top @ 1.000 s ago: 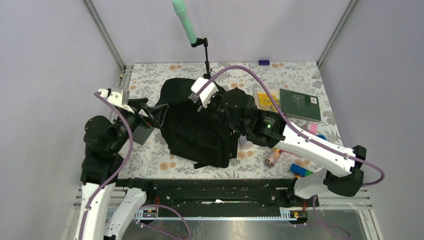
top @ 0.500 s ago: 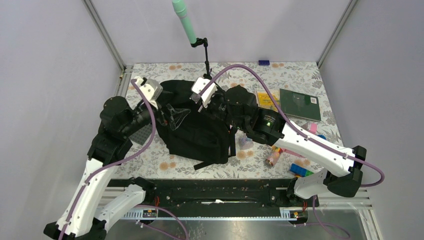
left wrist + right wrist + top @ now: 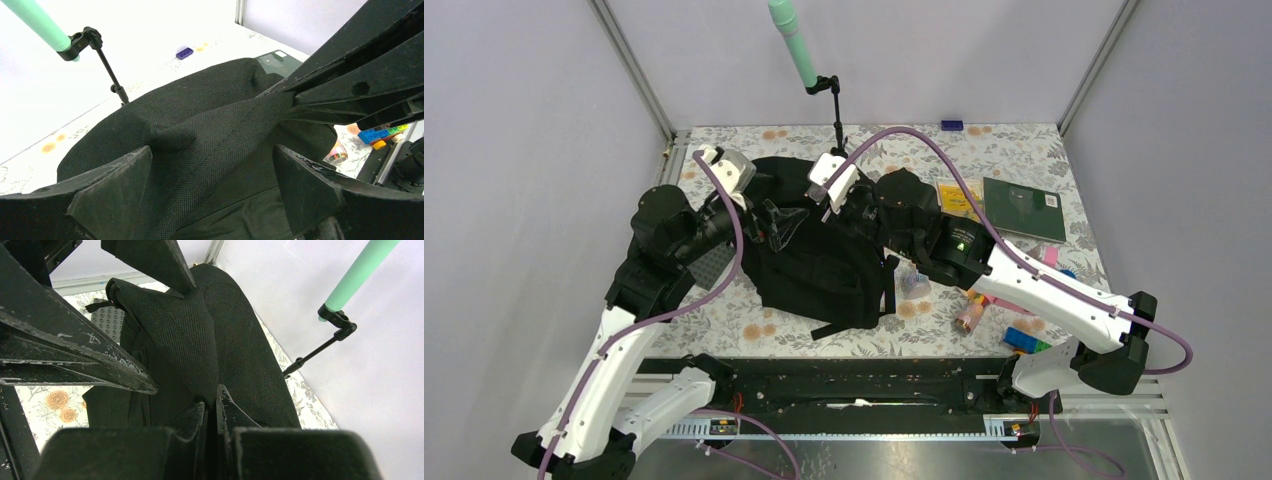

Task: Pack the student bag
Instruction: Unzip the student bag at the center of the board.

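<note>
a large soft black fabric backpack [image 3: 824,270] lies slumped in the middle of the flower-patterned worktop [image 3: 1024,150], its upper end reaching toward the far edge and a loose strap trailing toward the near edge. the right gripper [image 3: 214,402] comes in from the right side, its two fingers pressed together on a raised fold of the backpack's woven cloth, which stands up in a tent-like ridge. the left gripper [image 3: 782,222] hangs over the backpack's far left part with its fingers [image 3: 112,192] spread wide, one on either side of that ridge, holding nothing; whether they touch the cloth cannot be told. a grey studded plastic baseplate [image 3: 709,265] lies just beside the backpack's left side, partly under the left arm. toward the far right corner a dark green hardcover book [image 3: 1024,208] lies flat, with a yellow booklet [image 3: 954,198] just beside it on its left. near the near right corner sit bright plastic building bricks [image 3: 1024,340]. a small dark blue block [image 3: 951,125] rests at the far edge, and a mint green pole [image 3: 792,42] on a thin black stand rises by the middle of the far edge.
</note>
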Robot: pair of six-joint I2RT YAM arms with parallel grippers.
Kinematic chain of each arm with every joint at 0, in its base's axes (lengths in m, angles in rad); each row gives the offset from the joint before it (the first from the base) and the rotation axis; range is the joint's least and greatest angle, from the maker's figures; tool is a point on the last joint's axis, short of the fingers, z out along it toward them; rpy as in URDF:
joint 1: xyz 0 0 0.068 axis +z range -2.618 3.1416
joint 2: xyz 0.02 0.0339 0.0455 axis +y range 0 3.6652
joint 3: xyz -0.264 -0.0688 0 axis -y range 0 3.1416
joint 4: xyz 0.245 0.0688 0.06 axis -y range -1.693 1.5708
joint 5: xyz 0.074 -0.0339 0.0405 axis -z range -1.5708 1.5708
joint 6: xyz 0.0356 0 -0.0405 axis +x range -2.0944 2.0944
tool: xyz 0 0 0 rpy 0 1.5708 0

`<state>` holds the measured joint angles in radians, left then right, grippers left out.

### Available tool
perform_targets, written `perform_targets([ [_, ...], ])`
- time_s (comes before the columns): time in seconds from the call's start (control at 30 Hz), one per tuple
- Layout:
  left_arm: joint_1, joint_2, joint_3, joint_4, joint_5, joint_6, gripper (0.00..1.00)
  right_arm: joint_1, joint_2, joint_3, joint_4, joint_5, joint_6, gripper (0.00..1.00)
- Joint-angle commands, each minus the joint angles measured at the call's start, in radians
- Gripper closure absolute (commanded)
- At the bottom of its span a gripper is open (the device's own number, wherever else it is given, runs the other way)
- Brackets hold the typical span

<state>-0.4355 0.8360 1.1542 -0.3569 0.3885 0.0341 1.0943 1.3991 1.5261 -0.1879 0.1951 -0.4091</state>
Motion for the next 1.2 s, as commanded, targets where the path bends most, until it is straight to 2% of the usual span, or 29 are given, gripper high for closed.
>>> perform_targets([
  [0.0,-0.008,-0.001,0.050,0.101,-0.003,0.014,0.05,-0.005,-0.035,0.002,0.093,-0.038,0.009,1.00],
  [0.1,-0.008,0.008,0.051,0.102,-0.021,0.024,0.08,-0.006,-0.037,-0.002,0.094,-0.040,0.012,1.00],
  [0.27,-0.013,0.032,0.062,0.102,-0.005,0.034,0.52,-0.008,-0.035,-0.004,0.093,-0.038,0.011,1.00],
  [0.37,-0.020,0.032,0.062,0.099,-0.011,0.041,0.83,-0.008,-0.028,-0.004,0.119,0.034,0.012,1.00],
  [0.43,-0.020,0.025,0.058,0.099,-0.028,0.043,0.98,-0.012,-0.021,-0.009,0.156,0.089,0.001,0.88],
  [0.57,-0.022,0.015,0.059,0.099,-0.081,0.038,1.00,-0.033,0.035,0.046,0.179,0.213,-0.037,0.65],
  [0.7,-0.022,0.012,0.061,0.114,-0.157,0.005,1.00,-0.076,0.102,0.090,0.251,0.294,-0.058,0.51],
  [0.9,-0.022,0.029,0.091,0.112,-0.254,-0.097,1.00,-0.114,0.169,0.206,0.219,0.307,0.009,0.40],
  [0.97,-0.022,0.057,0.131,0.050,-0.280,-0.140,1.00,-0.114,0.148,0.203,0.196,0.292,0.071,0.32],
  [1.03,-0.022,0.081,0.163,0.001,-0.307,-0.201,1.00,-0.114,0.097,0.157,0.137,0.278,0.173,0.19],
  [1.17,-0.022,0.115,0.203,-0.074,-0.382,-0.292,1.00,-0.114,-0.072,-0.011,0.112,0.252,0.541,0.11],
])
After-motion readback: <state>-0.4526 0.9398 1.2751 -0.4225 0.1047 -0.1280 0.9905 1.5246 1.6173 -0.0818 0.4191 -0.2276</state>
